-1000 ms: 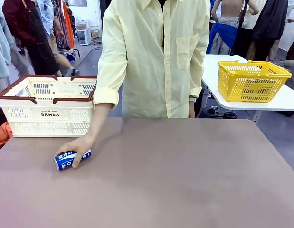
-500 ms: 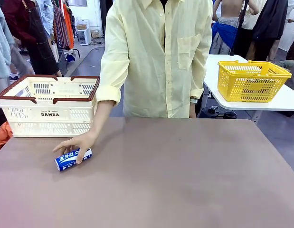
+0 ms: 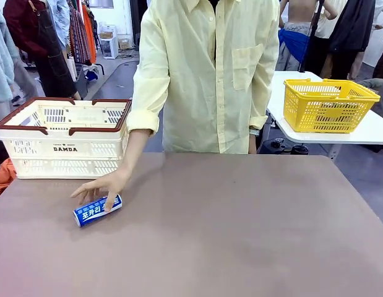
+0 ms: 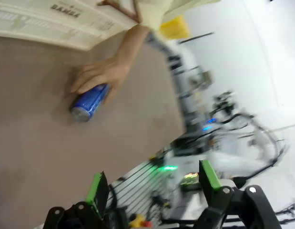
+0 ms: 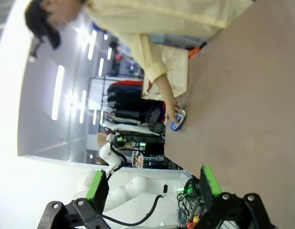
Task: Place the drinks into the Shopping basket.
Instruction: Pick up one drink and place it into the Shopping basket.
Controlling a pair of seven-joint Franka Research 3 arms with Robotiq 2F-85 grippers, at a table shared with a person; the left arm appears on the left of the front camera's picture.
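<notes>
The blue can (image 3: 97,210) lies on its side on the worktop (image 3: 240,235), near the basket (image 3: 61,148), a person's hand (image 3: 106,183) resting on it. Left gripper (image 4: 154,185) and right gripper (image 5: 152,182) both gape wide, empty, well off from it. The pick seems not begun; next, likely the left gripper must straddle the can without rolling it.

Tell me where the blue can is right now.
Front view: the blue can lies on its side, left on the table, under the person's hand, just before the cream Shopping basket.
</notes>
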